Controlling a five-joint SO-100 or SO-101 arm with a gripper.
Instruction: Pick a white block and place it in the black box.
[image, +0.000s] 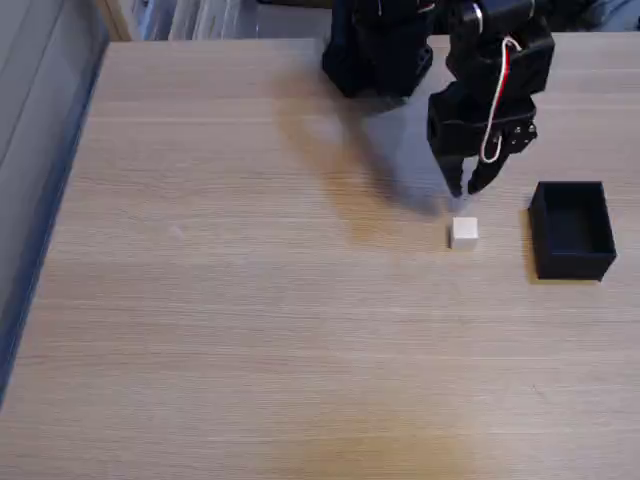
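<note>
A small white block (464, 232) rests on the wooden table, right of centre in the fixed view. Just above and behind it hangs my black gripper (466, 189), pointing down, its two fingertips slightly apart and holding nothing. The fingertips end a short way above the block and seem not to touch it. To the right of the block stands the black box (572, 250), open-topped and with nothing visible inside. Red and white wires run down the gripper's side.
The arm's black base (378, 50) stands at the table's far edge. The wooden table (250, 300) stretches wide to the left and front. A grey wall or panel (35, 150) borders the left side.
</note>
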